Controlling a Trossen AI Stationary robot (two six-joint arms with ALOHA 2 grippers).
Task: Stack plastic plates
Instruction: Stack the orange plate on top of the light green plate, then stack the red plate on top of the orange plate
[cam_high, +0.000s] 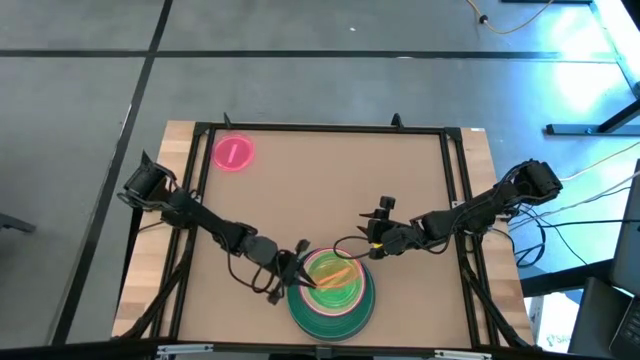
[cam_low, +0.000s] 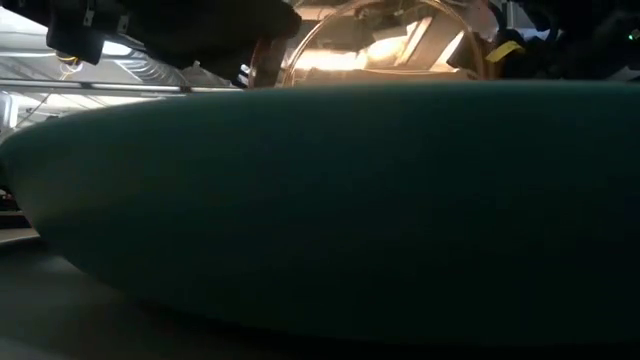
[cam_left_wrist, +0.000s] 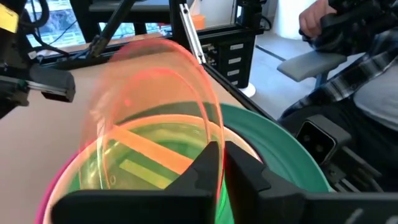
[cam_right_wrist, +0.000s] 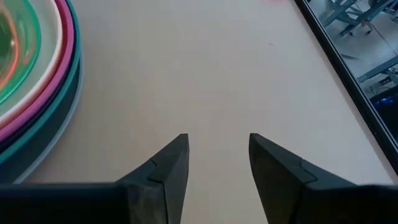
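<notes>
Orange plate (cam_left_wrist: 155, 106) is tilted over the stack (cam_high: 332, 300) at the table's near edge, left gripper (cam_left_wrist: 221, 163) pinching its rim. I'd say let go next, then fetch the far-corner pink plate (cam_high: 233, 153). Right gripper (cam_right_wrist: 217, 163) waits open beside the stack.

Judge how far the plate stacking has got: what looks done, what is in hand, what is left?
Done: most plates sit in one stack near the table's front edge. In hand: the left gripper pinches a tilted orange plate over it. Left: a small pink plate lies alone at the far corner. The right gripper waits open.
</notes>
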